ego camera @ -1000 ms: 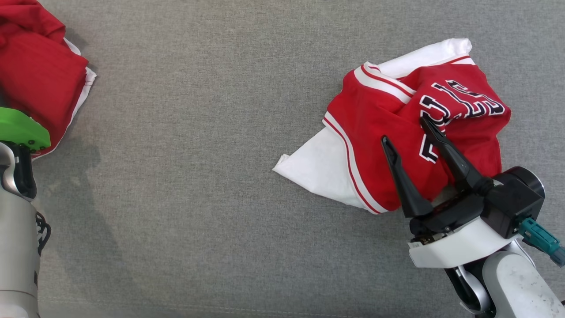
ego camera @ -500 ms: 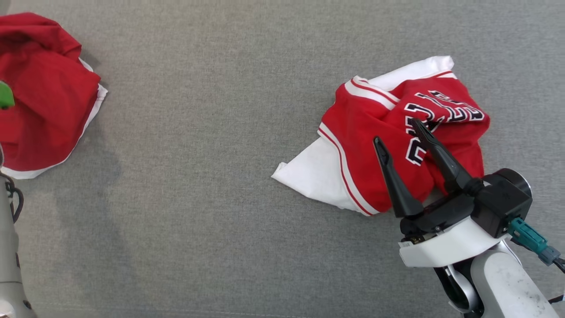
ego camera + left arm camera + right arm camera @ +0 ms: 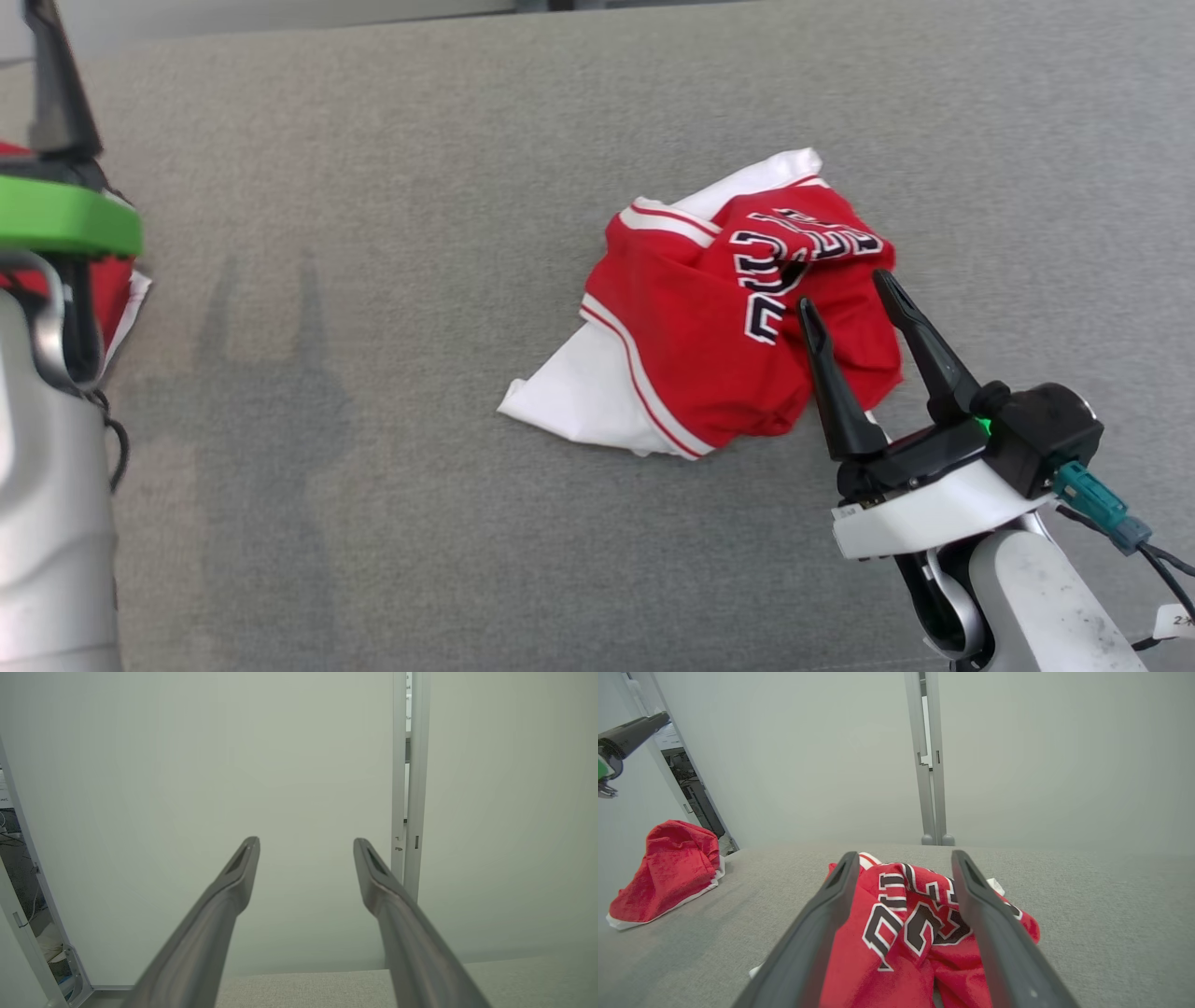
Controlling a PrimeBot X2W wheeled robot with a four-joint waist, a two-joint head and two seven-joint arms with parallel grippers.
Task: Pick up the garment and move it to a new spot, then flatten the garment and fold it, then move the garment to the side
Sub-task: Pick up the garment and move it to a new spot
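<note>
Right gripper (image 3: 843, 291), fingers spread and nothing held, is poised over the near right edge of the jersey (image 3: 709, 345); contact cannot be made out. The jersey is seen crumpled, red with white trim, right of centre on the grey surface (image 3: 373, 280). The pick-up looks to be the step in hand: a drop onto a raised fold and a firm close will be needed, since a thin bite could slip. Far left, a second red garment (image 3: 668, 872) is heaped. Left gripper (image 3: 306, 841) is raised, fingers apart and empty, aimed at the wall (image 3: 140, 765). No container is involved; both garments lie straight on the surface.
</note>
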